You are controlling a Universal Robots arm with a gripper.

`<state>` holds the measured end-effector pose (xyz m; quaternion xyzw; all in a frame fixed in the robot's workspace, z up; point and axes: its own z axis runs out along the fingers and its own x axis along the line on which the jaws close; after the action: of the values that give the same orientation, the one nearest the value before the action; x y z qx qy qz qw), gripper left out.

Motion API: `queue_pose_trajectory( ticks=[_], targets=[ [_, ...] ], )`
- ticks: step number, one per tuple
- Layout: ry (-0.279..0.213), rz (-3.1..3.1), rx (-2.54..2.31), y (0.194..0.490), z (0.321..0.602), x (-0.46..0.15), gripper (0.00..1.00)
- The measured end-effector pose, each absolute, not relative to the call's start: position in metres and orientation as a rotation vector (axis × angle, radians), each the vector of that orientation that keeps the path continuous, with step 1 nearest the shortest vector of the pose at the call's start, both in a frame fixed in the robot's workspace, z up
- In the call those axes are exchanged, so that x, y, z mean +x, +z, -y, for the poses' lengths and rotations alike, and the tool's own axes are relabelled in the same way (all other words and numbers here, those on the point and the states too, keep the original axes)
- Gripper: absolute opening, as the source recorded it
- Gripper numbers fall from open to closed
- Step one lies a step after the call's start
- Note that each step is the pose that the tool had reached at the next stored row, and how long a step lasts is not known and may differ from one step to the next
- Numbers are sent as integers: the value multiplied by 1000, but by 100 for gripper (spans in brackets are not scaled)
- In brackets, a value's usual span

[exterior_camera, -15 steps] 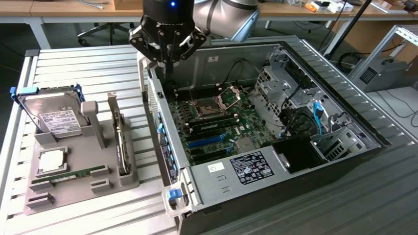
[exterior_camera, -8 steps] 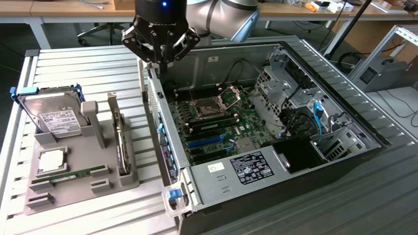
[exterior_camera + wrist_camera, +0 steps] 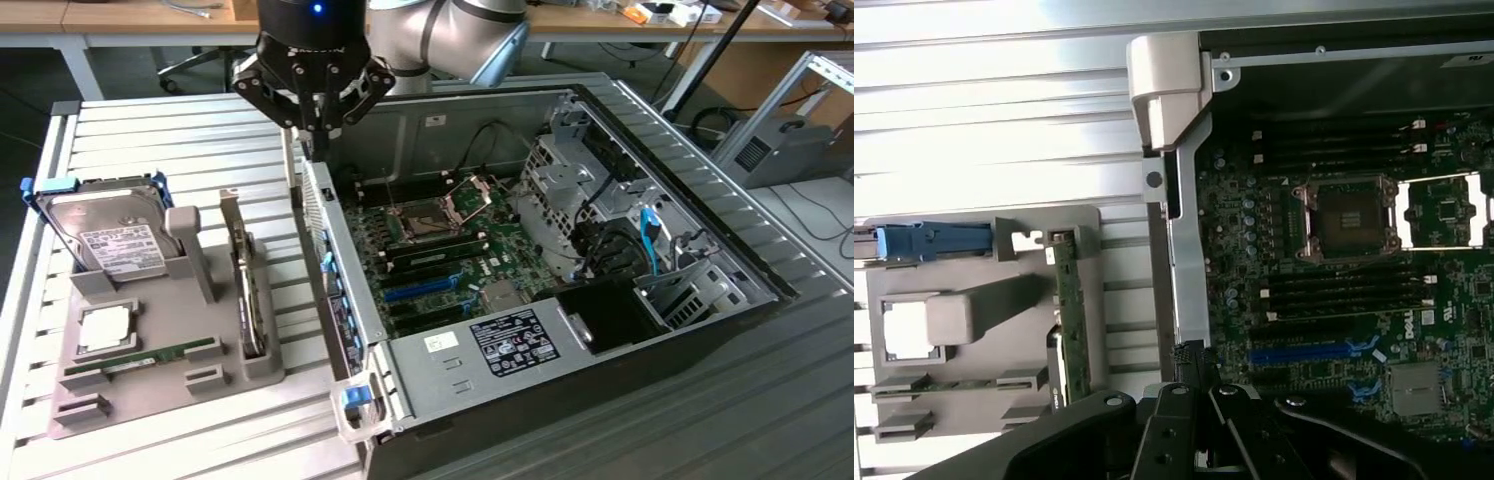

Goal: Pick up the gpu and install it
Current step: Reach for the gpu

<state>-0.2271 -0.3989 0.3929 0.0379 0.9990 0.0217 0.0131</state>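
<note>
The gpu (image 3: 242, 275) is a thin dark card standing on edge in a slot of the grey holder (image 3: 160, 390), at the exterior view's left of the open computer case (image 3: 441, 390). The wrist view has the gpu (image 3: 1065, 320) as a narrow green strip in the holder (image 3: 974, 300). My gripper (image 3: 310, 132) hangs above the case's wall nearest the holder, up and away from the card. Its fingers are shut together with nothing between them. From the wrist, the gripper (image 3: 1192, 372) sits over the case's edge, next to the motherboard (image 3: 1334, 290) and its blue slot (image 3: 1314, 350).
The holder also carries a hard drive (image 3: 114, 240), a silver chip (image 3: 104, 328) and a green memory stick (image 3: 140, 358). Inside the case are an open processor socket (image 3: 430, 215), drive cages and cables (image 3: 627, 240). Everything rests on a slatted metal table (image 3: 160, 130).
</note>
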Motion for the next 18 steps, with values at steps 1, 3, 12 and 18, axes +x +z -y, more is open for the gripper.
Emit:
queue_pose_trajectory(
  ticks=[1,3,12,18],
  targets=[
    [68,-3113,118,393,399,-229,11],
    [68,-3112,118,393,399,-233,11],
    [68,-3112,118,393,399,-253,11],
    [68,-3112,118,393,399,-266,11]
  ],
)
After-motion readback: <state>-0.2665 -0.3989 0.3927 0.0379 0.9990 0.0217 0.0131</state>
